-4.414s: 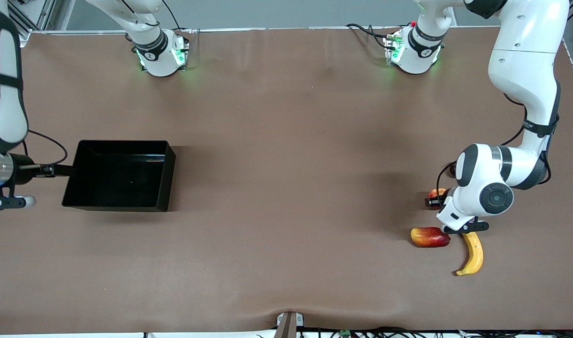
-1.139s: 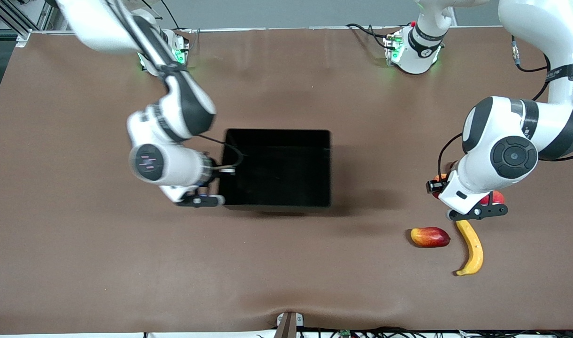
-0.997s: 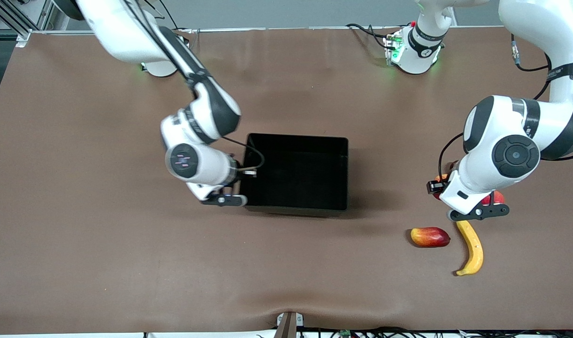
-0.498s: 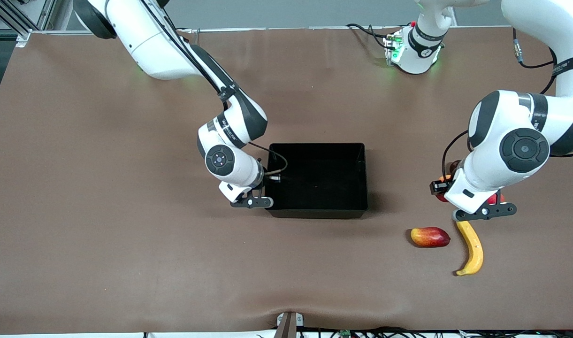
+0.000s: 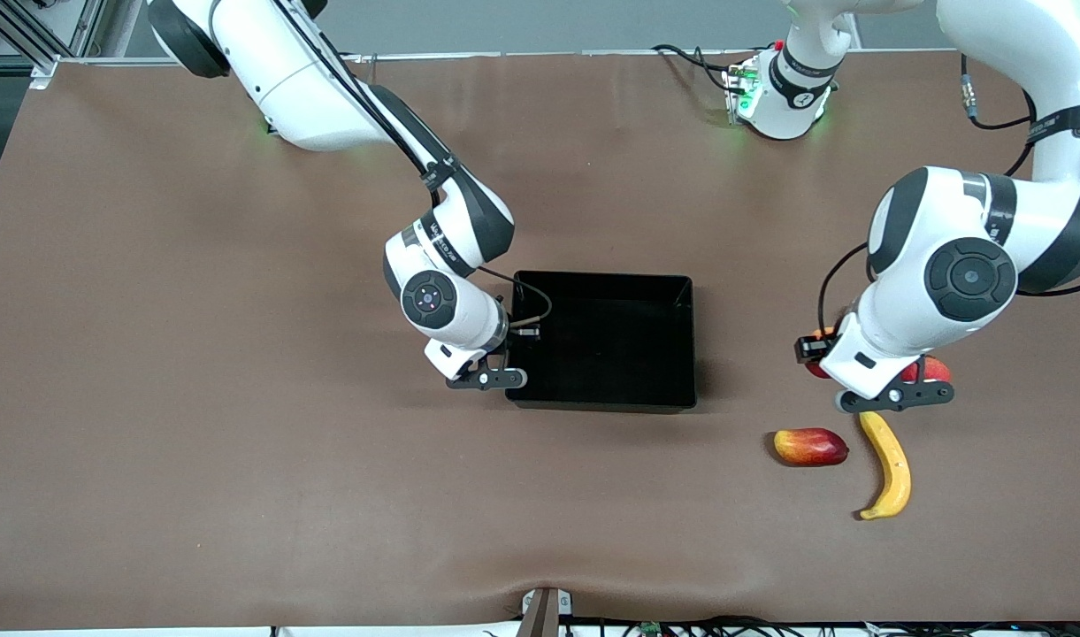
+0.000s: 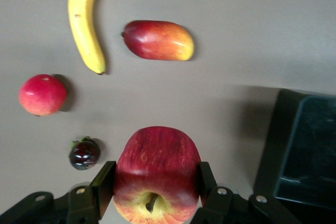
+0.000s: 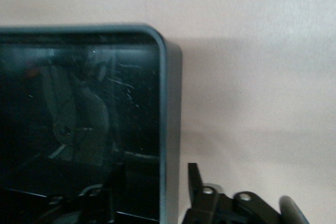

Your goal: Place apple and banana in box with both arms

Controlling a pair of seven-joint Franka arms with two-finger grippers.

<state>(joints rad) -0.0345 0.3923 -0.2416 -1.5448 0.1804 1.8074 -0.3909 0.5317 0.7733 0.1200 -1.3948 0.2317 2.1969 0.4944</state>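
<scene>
My left gripper (image 6: 152,182) is shut on the red, yellow-streaked apple (image 6: 156,174) and holds it above the table; in the front view the left gripper (image 5: 818,358) is mostly hidden under its wrist. The yellow banana (image 5: 889,464) lies on the table nearer the front camera and also shows in the left wrist view (image 6: 84,22). My right gripper (image 5: 522,336) is opening around the wall of the black box (image 5: 692,345) at the right arm's end. In the right wrist view the box's rim (image 7: 164,103) runs between the right gripper's (image 7: 155,192) jaws. The box is empty.
A red-yellow mango-like fruit (image 5: 810,447) lies beside the banana, toward the box. A red-pink round fruit (image 5: 936,369) sits by the left wrist. A small dark fruit (image 6: 84,153) lies on the table near it. The box's corner (image 6: 304,150) shows in the left wrist view.
My right gripper has dragged the box from the right arm's end to mid-table, now nearly still. My left gripper has lifted the apple and shifted slightly toward the box.
</scene>
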